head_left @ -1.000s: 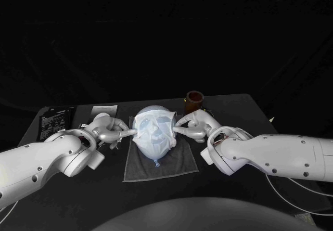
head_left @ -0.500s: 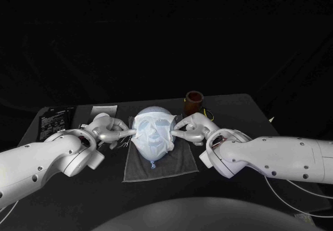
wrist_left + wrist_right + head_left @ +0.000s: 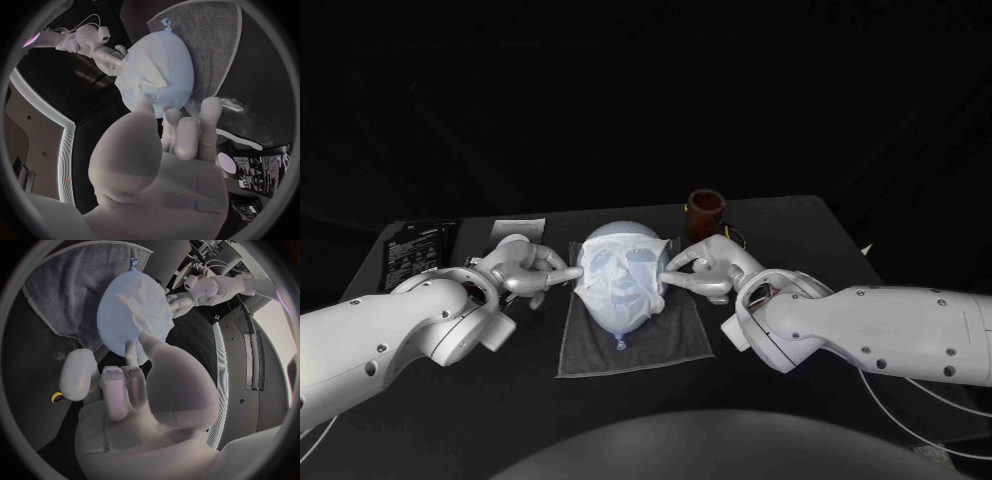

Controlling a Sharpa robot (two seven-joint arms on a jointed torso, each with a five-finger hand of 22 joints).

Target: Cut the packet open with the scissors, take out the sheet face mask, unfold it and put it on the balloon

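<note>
1. Head view. The balloon (image 3: 620, 318) lies on a grey towel (image 3: 668, 340) at the middle of the tabletop (image 3: 798, 225), with its knot toward the near edge. The sheet mask (image 3: 620, 262) is draped over it. Your left hand (image 3: 524, 268) touches the mask's left margin and your right hand (image 3: 708, 265) its right margin. Judge the mask thin, wet, limp, clinging and easily torn. Judge the balloon light, springy and apt to roll. Take the mask at its outer edges and press only lightly. A brown jar (image 3: 704, 205) stands just behind the right hand, near the far edge, and is the likeliest obstacle if that hand draws back. A black printed card (image 3: 416, 245) and a pale packet (image 3: 516, 228) lie toward the far left corner.

2. Left wrist view. The left hand's fingers are partly curled and grasp nothing. One fingertip (image 3: 144, 101) meets the mask's creased edge.

3. Right wrist view. One fingertip (image 3: 130, 349) of the right hand meets the mask, and the others curl beside it. You cannot tell whether this hand pinches the sheet.
</note>
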